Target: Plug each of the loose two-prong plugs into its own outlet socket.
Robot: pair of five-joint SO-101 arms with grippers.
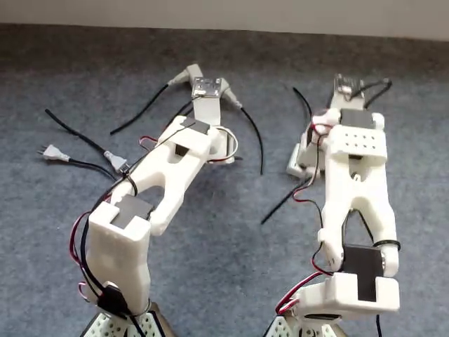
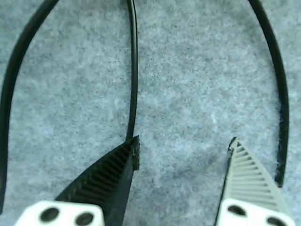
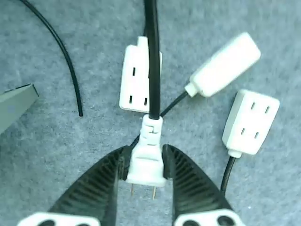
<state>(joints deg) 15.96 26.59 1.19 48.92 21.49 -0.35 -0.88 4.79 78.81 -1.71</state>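
Your right gripper [image 3: 146,151] is clamped on a white two-prong plug [image 3: 146,167] at the far right, near an outlet socket [image 3: 136,77] and a second socket [image 3: 251,122]. Your left gripper [image 2: 184,141] hangs with its jaws apart over the grey worktop [image 2: 197,84], between black cords [image 2: 133,70]. Another loose plug [image 1: 50,152] lies far left.

Clamped between the right jaws: white two-prong plug [image 3: 146,162], prongs aimed back toward the wrist, black cord [image 3: 151,56] leading straight ahead. Just past the jaw tips, under that cord: white outlet block [image 3: 134,80], slots up. Off to one side of those jaws: second white socket [image 3: 251,122] on its own black lead, slots up, with a tilted oblong white connector [image 3: 225,63] farther out. Well apart from the left jaws, out on that arm's outer side: another loose white plug [image 1: 50,152], lying flat.
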